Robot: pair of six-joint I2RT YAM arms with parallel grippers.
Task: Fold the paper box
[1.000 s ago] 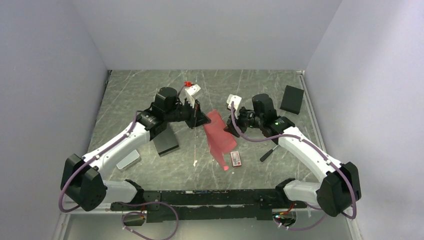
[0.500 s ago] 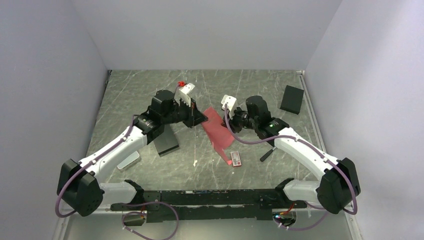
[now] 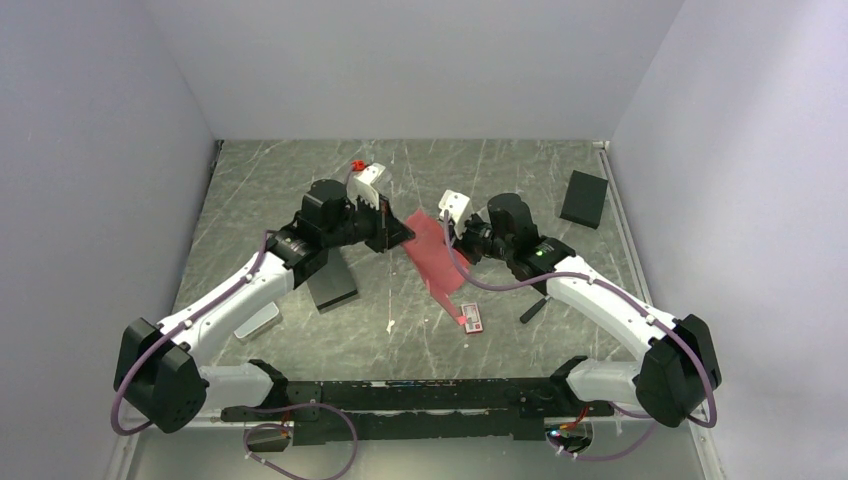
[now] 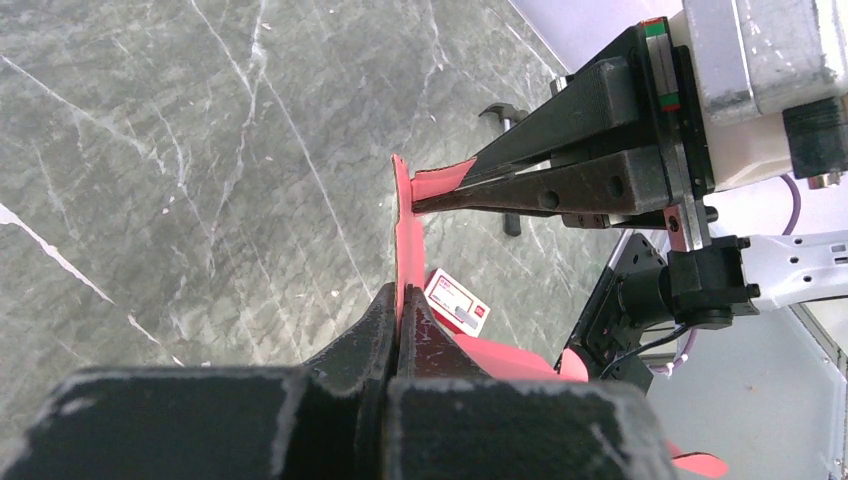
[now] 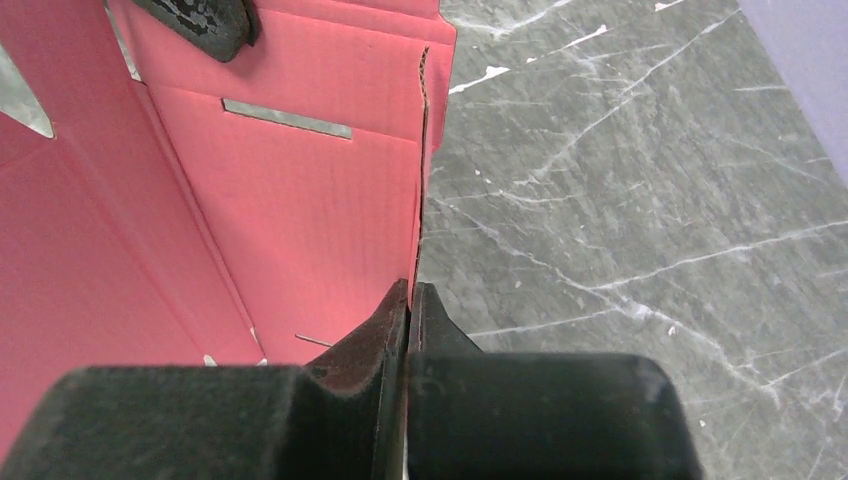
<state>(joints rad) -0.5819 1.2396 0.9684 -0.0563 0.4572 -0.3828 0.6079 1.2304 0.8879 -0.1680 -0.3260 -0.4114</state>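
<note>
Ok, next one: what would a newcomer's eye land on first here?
The red-pink paper box, an unfolded sheet at mid-table, is pinched from opposite sides by the left gripper and the right gripper, both shut on it. A black box lies at the table's far right, and a small printed packet sits by the sheet's near end.

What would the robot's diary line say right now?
left hand: shut on paper box | right hand: shut on paper box | paper box: unfinished, held by two edges
</note>
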